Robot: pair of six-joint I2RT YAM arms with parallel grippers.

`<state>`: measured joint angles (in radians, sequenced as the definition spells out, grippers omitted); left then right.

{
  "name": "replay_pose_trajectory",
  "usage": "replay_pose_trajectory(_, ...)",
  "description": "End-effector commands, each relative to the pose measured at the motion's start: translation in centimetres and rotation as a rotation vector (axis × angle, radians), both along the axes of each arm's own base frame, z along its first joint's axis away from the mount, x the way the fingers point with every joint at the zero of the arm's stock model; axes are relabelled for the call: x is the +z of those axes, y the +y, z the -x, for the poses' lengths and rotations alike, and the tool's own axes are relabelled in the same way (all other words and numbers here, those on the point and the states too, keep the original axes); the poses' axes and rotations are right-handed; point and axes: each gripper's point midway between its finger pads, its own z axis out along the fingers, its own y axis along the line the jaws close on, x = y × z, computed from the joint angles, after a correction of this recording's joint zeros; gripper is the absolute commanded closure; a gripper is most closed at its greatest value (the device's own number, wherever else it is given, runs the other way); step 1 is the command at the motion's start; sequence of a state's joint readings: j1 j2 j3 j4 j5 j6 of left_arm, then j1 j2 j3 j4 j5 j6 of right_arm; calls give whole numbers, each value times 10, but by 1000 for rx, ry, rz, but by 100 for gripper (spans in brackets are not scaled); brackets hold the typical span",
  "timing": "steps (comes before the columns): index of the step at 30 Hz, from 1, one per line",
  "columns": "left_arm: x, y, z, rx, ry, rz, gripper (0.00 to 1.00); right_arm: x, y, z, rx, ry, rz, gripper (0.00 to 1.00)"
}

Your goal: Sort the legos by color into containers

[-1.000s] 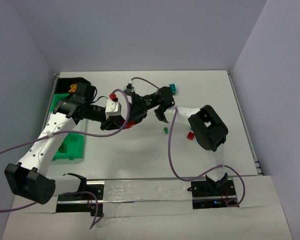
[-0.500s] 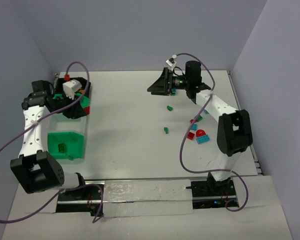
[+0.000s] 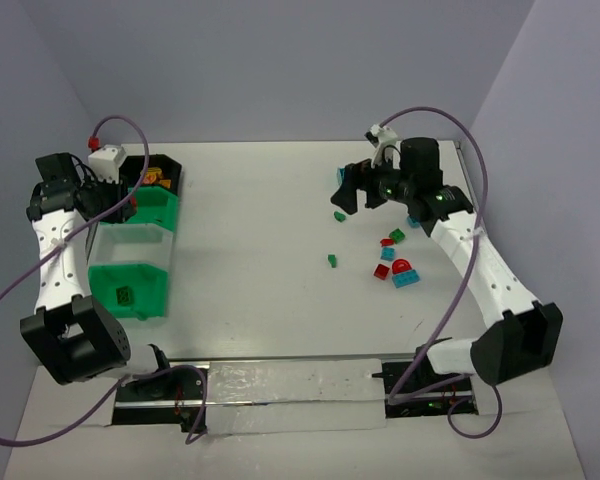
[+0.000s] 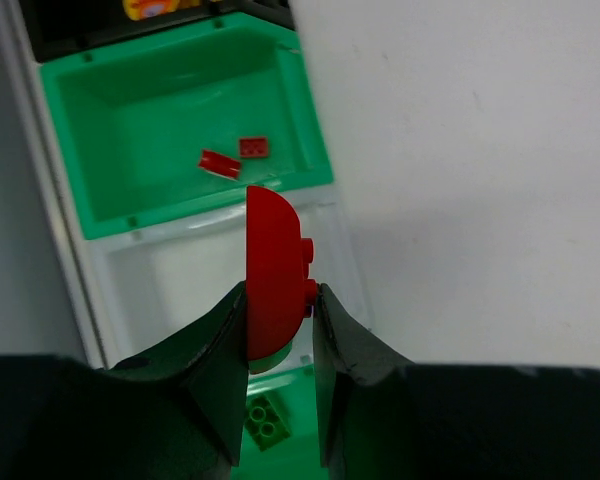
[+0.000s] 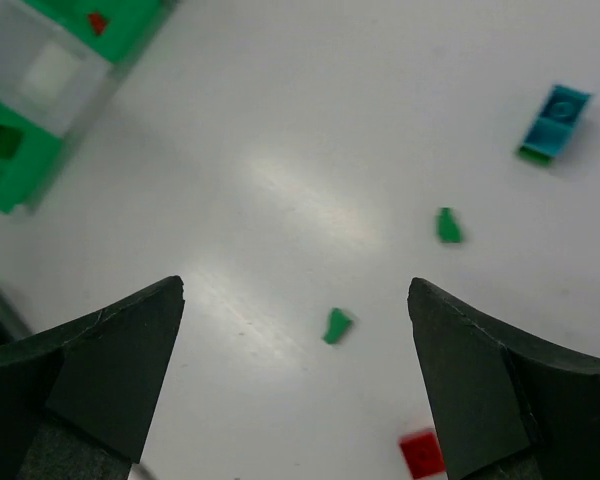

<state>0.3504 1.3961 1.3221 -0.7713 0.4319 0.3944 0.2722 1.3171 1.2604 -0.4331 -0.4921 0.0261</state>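
Note:
My left gripper [image 4: 278,295] is shut on a red half-round lego [image 4: 275,262] and hangs over the containers at the far left [image 3: 125,200]. Below it lie a green bin [image 4: 310,130] holding two red bricks [image 4: 238,158], a clear bin [image 4: 205,265], and a green bin with a green brick [image 4: 265,420]. The black bin [image 3: 163,178] holds yellow-orange bricks [image 4: 150,8]. My right gripper [image 3: 346,192] stands open [image 5: 295,285] above loose legos: two green ones [image 5: 336,325] [image 5: 447,225], a teal one [image 5: 555,120] and a red one [image 5: 422,452].
More red, teal and green bricks lie in a cluster [image 3: 398,262] at the table's right, under the right arm. The row of bins runs along the left edge of the table [image 3: 250,300]. Purple cables loop off both arms.
My left arm has swung back from the table's middle to above the bins, still holding the red lego. The right arm has drawn back to the right from the table's middle and its jaws have opened wider.

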Motion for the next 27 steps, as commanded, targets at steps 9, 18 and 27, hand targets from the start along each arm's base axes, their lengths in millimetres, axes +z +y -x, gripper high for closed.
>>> replay_pose_trajectory(9, 41, 25, -20, 130, -273, -97, 100, -30, -106, -18, -272, -215, 364, 0)
replay_pose_trajectory(18, 20, 16, -21, 78, -163, -33, 100, -50, -148, -28, -415, -188, 420, 0)
replay_pose_trajectory(27, 25, 27, -37, 38, -162, -99, 100, -57, -143, -28, -381, -263, 409, 0)
